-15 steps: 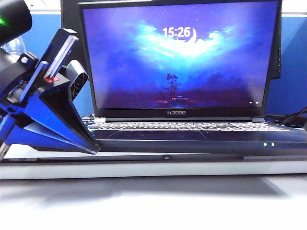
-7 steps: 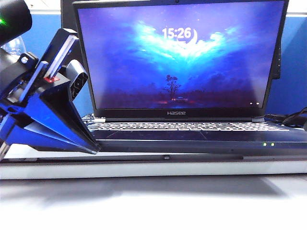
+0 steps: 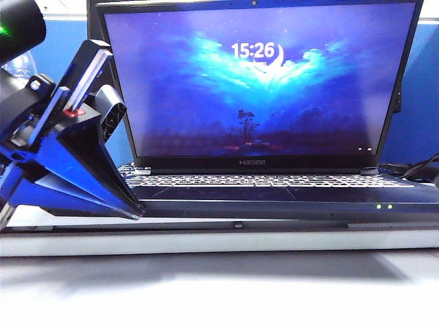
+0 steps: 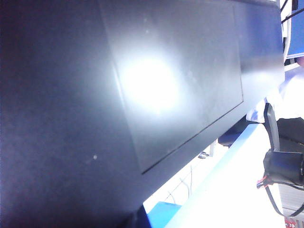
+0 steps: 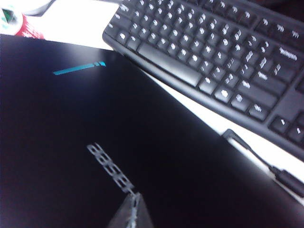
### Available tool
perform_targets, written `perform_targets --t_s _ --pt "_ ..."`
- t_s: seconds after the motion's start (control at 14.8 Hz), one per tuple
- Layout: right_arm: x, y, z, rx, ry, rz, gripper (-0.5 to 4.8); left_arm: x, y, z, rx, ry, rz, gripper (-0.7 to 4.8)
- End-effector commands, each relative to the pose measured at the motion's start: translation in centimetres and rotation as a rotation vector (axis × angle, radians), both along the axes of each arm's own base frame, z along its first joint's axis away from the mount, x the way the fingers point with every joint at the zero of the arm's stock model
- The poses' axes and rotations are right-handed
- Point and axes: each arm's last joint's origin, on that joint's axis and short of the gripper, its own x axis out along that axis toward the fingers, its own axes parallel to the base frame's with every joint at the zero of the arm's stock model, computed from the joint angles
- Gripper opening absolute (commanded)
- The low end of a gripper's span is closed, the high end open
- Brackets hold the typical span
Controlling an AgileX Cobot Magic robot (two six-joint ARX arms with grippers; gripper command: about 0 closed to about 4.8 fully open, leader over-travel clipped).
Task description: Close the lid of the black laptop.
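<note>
I see the laptop (image 3: pixel 274 195) open on the white surface (image 3: pixel 219 295), lid (image 3: pixel 257 79) upright. Left pincer (image 3: pixel 103 116) beside the lid, right pincer (image 5: pixel 130 213) touching its back; both are shut. Blue wall (image 3: pixel 418 96) behind.

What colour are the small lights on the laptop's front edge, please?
Green: two LEDs on the black laptop, clearest in the exterior view.

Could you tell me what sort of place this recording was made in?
Probably an office desk: the open black laptop sits before a blue partition, a separate desktop keyboard lies behind its lid, near a monitor's back.
</note>
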Motion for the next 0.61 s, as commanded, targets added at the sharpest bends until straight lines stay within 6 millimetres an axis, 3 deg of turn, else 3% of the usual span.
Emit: perform_targets --t_s 0.07,0.61 --pt "-0.7 0.0 -0.5 -0.029 0.072 0.019 -0.06 1.1 -0.2 1.0 -0.014 -0.139 0.063 -0.03" --pt "-1.9 1.2 -0.9 -0.041 0.139 0.104 -0.06 1.1 -0.2 1.0 -0.015 -0.14 0.063 -0.03"
